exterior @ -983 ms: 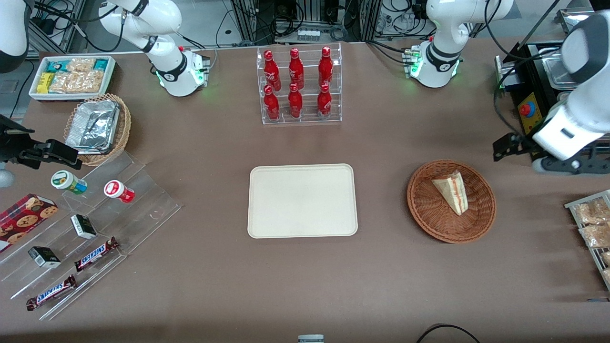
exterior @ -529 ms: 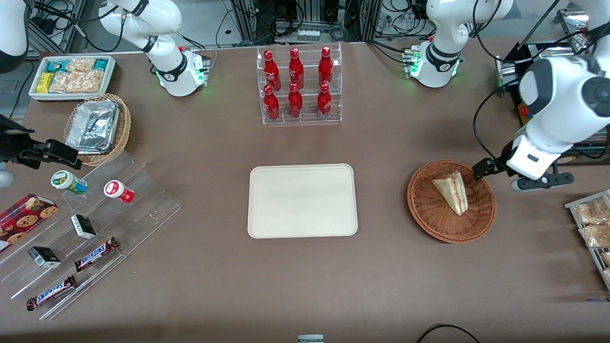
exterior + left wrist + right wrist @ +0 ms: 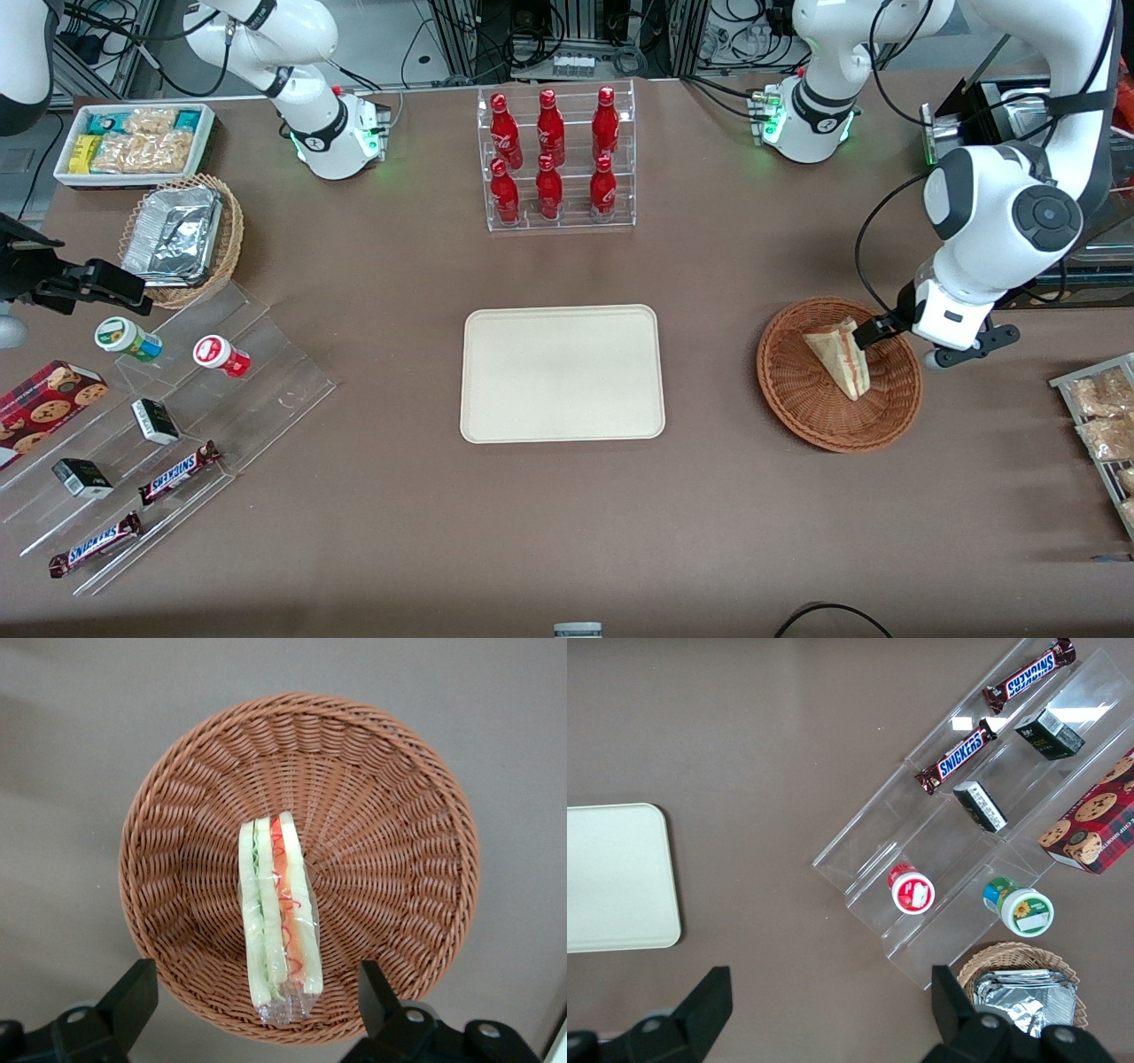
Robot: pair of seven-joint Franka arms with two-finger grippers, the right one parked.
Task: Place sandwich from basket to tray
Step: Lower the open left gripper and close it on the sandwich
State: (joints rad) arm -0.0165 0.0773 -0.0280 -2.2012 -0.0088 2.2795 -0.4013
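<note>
One open claw point(image 3: 252, 1005) hovers above the sandwich point(image 3: 279, 917) in the basket point(image 3: 399, 824).

The black two-finger hand point(image 3: 873, 332) hangs over the round reddish-brown woven basket point(image 3: 811, 403), at the edge away from the front camera. Its fingers point(image 3: 133, 997) are spread wide, with room on both sides of the wrapped triangle sandwich point(image 3: 279, 917) between them. Only the basket's low woven wall stands around the sandwich. The brown bench point(image 3: 709, 372) between the basket and the flat cream tray point(image 3: 562, 373) is bare. The clear rack of red bottles point(image 3: 556, 159) stands farther from the front camera than the tray, well apart from it.
</note>
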